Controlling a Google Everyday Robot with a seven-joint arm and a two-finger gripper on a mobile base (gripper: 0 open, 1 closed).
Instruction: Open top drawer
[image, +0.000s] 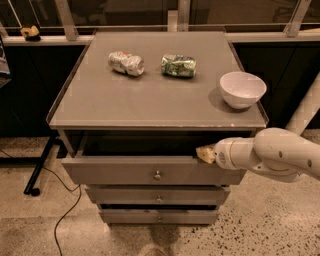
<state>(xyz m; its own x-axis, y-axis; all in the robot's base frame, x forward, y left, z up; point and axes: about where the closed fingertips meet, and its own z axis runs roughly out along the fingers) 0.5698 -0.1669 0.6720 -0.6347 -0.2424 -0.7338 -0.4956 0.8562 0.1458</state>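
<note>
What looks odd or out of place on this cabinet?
A silver can and a green can lie crushed on their sides on top. The top drawer stands partly out, with the gripper at its upper right edge. The white bowl sits upright; nothing spilled.

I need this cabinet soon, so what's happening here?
The robot arm's tool sits at the upper edge of the top drawer, right of its knob. That drawer stands partly out. A white bowl, a silver crushed can and a green crushed can sit on the cabinet top.
</note>
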